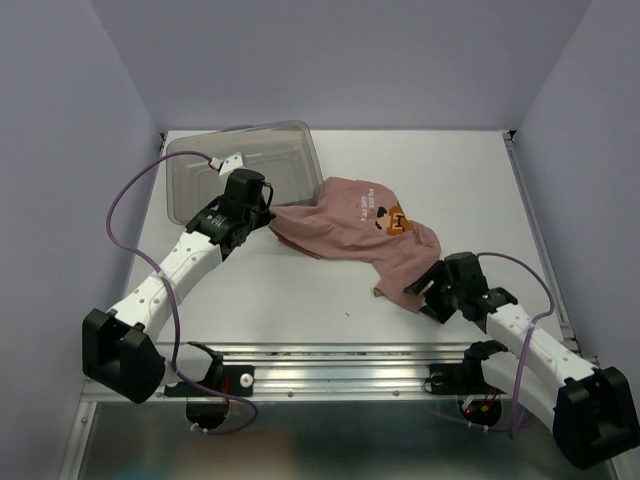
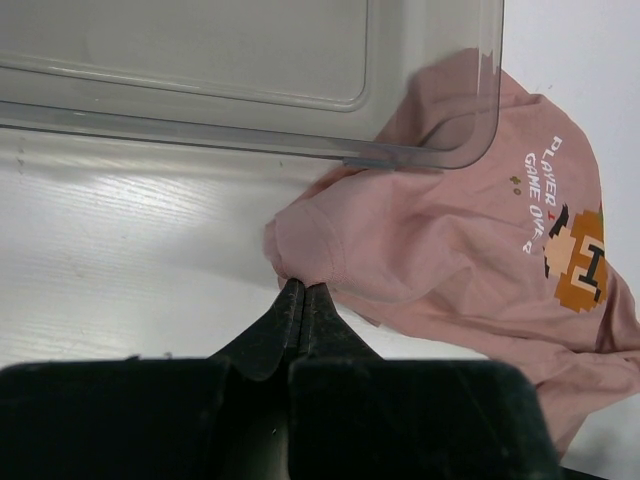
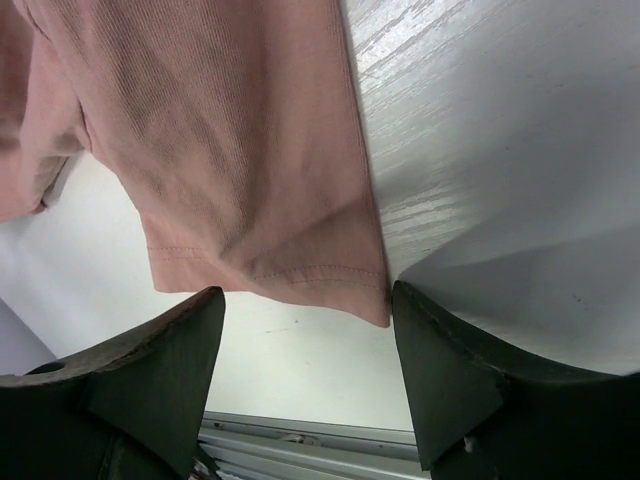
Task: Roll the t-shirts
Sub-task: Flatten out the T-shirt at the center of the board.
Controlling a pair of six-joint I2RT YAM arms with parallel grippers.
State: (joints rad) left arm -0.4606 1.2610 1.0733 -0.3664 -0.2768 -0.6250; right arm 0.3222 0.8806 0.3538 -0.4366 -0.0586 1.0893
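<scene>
- Plain pale grey-lavender walls (image 1: 340, 60) close in the back and both sides.
- A white table (image 1: 300, 300) with faint wood grain.
- A silver metal rail (image 1: 340, 372) runs along its near edge.
- Soft, even light.

White table (image 1: 300, 290): clear grey bin (image 1: 190, 185) at far left corner; crumpled pink t-shirt (image 1: 345, 230) at centre, print up, touching bin's near right corner.

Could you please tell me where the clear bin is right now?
In the top view, the bin sits at the far left corner of the table, just beyond the left gripper, with its near right corner beside the t-shirt.
</scene>
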